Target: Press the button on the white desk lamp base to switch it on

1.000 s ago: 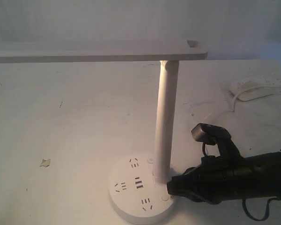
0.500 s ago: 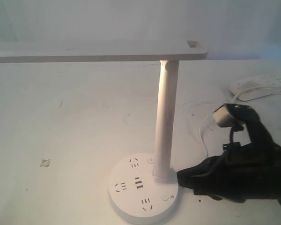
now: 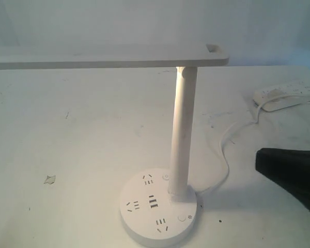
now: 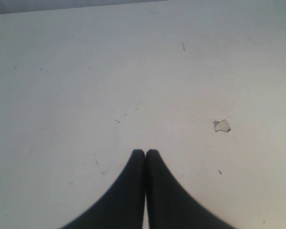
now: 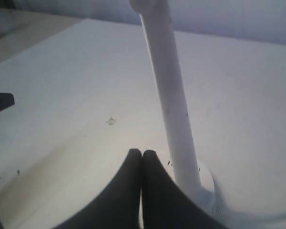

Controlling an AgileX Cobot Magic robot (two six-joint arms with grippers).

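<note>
The white desk lamp base [image 3: 139,227] is a round disc with three sockets and USB slots, low in the middle of the exterior view. Its tall white pole [image 3: 183,134] carries a long flat lamp head [image 3: 108,57], and warm light falls on the table under it. The button [image 3: 182,218] sits uncovered on the base's front right, beside a sun mark. My right gripper [image 3: 259,156] is shut and empty, hanging well to the right of the base. In the right wrist view the pole [image 5: 169,100] and base [image 5: 257,210] lie past the shut right gripper [image 5: 142,153]. My left gripper [image 4: 145,152] is shut over bare table.
A long white power strip [image 3: 287,95] lies at the back right, and its cord [image 3: 225,155] curls down to the base. A small paper scrap [image 3: 49,179] lies on the table at the left, also the scrap [image 4: 222,126] in the left wrist view.
My right gripper has pulled back to the right, away from the base, leaving the button uncovered. The table looks warmly lit in all three exterior frames.
</note>
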